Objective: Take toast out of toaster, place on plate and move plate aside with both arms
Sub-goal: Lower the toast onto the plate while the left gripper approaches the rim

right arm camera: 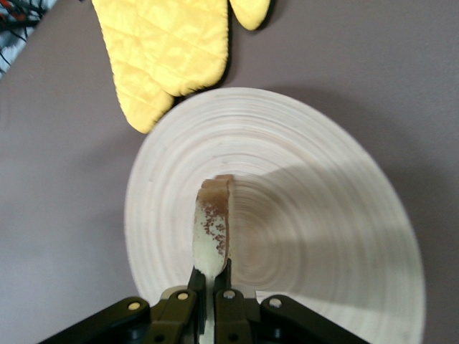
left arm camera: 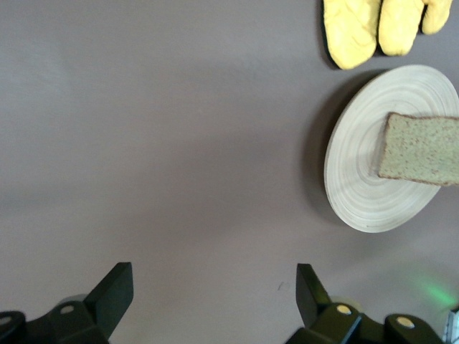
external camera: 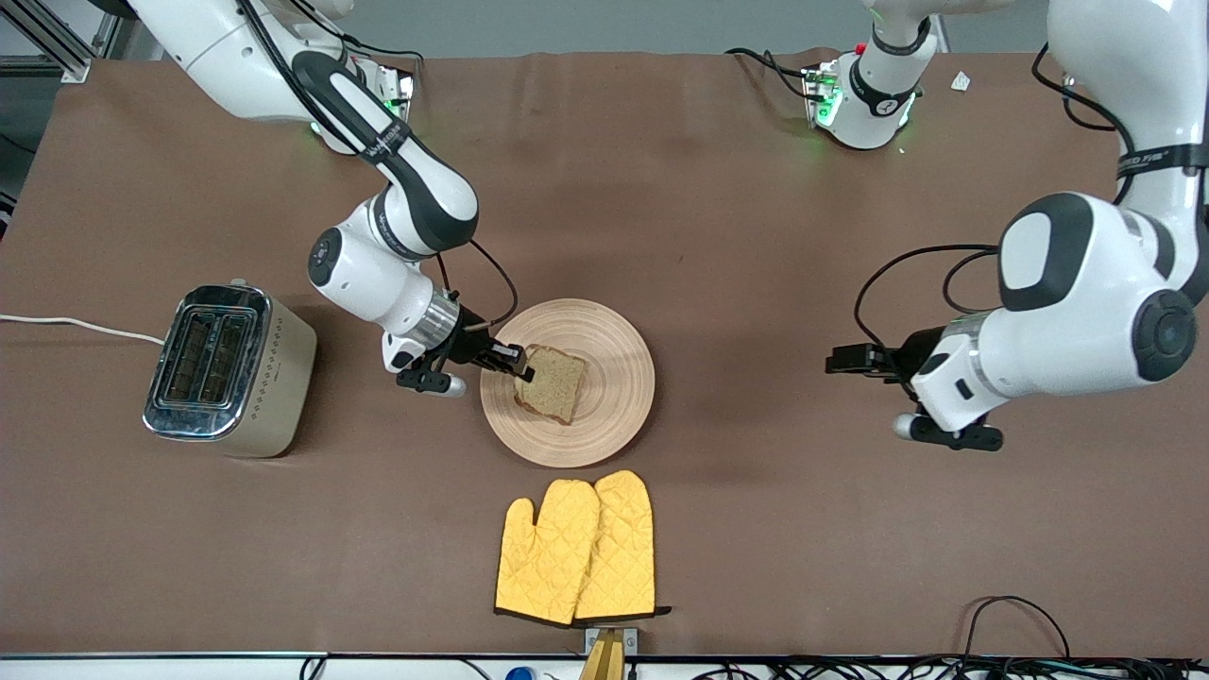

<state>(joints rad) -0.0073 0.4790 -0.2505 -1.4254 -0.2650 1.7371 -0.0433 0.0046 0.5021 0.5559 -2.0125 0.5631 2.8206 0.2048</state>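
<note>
One toast [external camera: 555,382] is clamped by the right gripper [external camera: 518,365] over one plate [external camera: 619,348]; two mitts [external camera: 576,550] lie nearer. The left gripper [external camera: 841,360], spread wide, moves over bare surface [external camera: 756,236].

This was a robotics lab dressed as a kitchen. Two white robot arms [external camera: 397,208] [external camera: 1086,312] stood bolted at a table draped in plain brown cloth [external camera: 756,236], with aluminium framing [external camera: 57,42] at one corner and black cables [external camera: 945,666] along the edge. A steel toaster [external camera: 227,373], round wooden plate [external camera: 619,378] and yellow quilted oven mitts [external camera: 576,552] were props.
</note>
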